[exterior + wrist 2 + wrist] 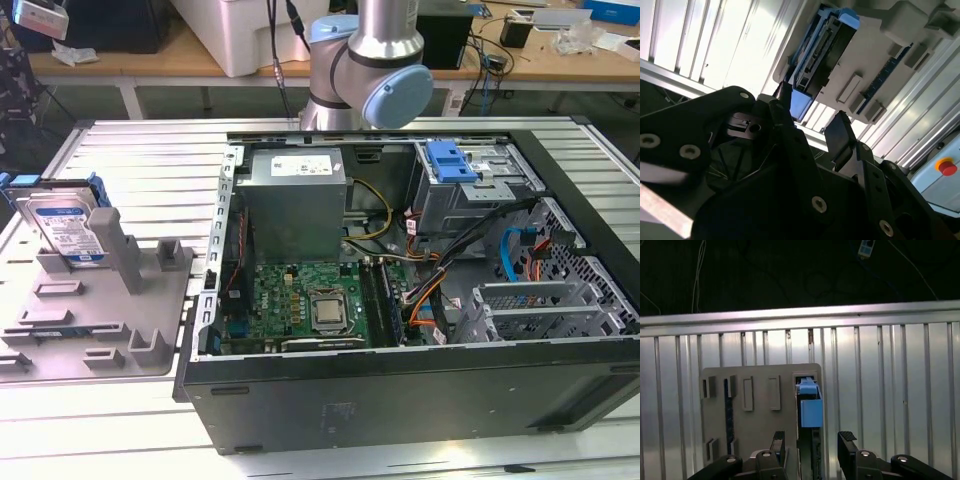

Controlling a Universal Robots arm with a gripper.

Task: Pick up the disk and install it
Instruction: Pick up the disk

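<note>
The slotted aluminium desk (130,150) carries every item and is seen beyond the jaws in both wrist views. An open computer case (400,400) is laid on its side on the desk. A power supply (295,205), a motherboard (300,300) and a drive cage fitted with a blue caddy (447,162) are exposed inside it. The arm (375,60) is located at the far side of the case and rises out of the exterior view. A grey fixture plate (100,320) is set flat on the desk, at the exterior view's left of the case and directly beyond the jaws.

The disk (65,230) is stood on edge in the fixture plate and is leaned against a grey upright post (125,245). Its white-and-blue label is turned toward the exterior camera, and its blue carrier frame is clipped round its edges.

The jaws are partly open and nothing is gripped. In the first wrist view the disk (811,407) is lined up with the gap between the jaws, beyond their tips, with clearance on both sides. In the second wrist view the disk (822,55) is seen edge-on ahead of the jaws. Its blue carrier tab lies near one jaw tip, and no contact is seen.
</note>
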